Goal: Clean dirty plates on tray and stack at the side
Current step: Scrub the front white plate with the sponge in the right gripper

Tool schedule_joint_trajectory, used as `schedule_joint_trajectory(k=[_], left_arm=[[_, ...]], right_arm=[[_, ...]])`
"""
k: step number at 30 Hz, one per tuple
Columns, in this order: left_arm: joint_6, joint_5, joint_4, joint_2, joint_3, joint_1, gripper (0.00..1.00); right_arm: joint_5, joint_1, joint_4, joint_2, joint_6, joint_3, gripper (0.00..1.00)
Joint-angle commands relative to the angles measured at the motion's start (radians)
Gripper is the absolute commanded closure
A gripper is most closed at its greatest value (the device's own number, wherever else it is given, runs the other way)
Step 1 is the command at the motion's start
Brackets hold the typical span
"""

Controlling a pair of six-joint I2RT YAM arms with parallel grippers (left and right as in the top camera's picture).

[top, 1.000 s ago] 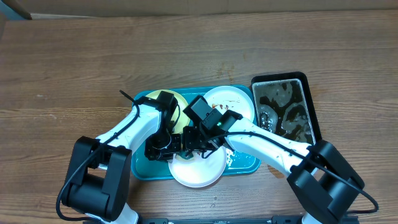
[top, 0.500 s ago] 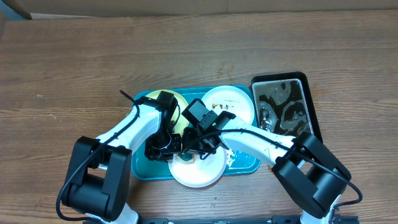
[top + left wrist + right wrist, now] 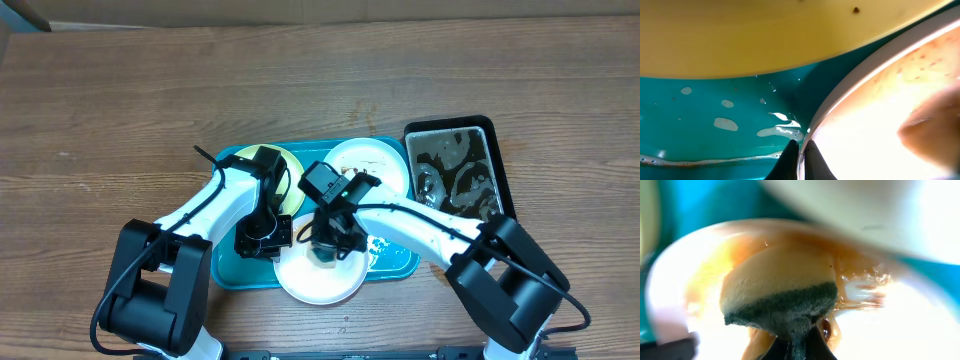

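i'm early in the job from what i can see: all three plates sit on the teal tray [image 3: 398, 262], and nothing is stacked on the table [image 3: 120, 100] beside it. the white plate [image 3: 320, 285] at the tray's near edge, overhanging that edge toward me, is the one being worked. my left gripper [image 3: 800, 156] is clamped tight on that plate's rim, on the side toward the tray's left end, pinning it. my right gripper [image 3: 792, 349] is closed on a yellow sponge [image 3: 775, 282] with a dark green scouring face. the sponge is pressed onto the plate's inside, and a brown smear [image 3: 826, 328] and wet streaks show around it, so i judge this plate not clean yet. the second white plate [image 3: 372, 160] sits in the tray's far right corner with brown marks on it. the pale yellow plate [image 3: 765, 35] sits in the far left corner, half hidden under my left arm [image 3: 215, 200]; i can't tell how dirty it is. the black tray of water [image 3: 458, 180] stands just beside the teal tray's right end. left to do: finish this plate, scrub the other two, then stack all three off the tray.
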Motion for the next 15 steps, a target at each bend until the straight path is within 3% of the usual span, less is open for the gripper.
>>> schedule_joint_trajectory(k=[1, 10, 15], left_arm=[[-0.004, -0.076, 0.001, 0.010, -0.005, 0.001, 0.96], [-0.011, -0.076, 0.002, 0.010, -0.005, 0.001, 0.96], [-0.018, -0.076, 0.001, -0.007, -0.005, 0.001, 0.96]], right_arm=[[0.179, -0.042, -0.075, 0.037, 0.003, -0.041, 0.96], [0.188, -0.074, -0.131, 0.022, -0.153, -0.039, 0.96], [0.177, -0.074, -0.133, -0.075, -0.209, -0.036, 0.96]])
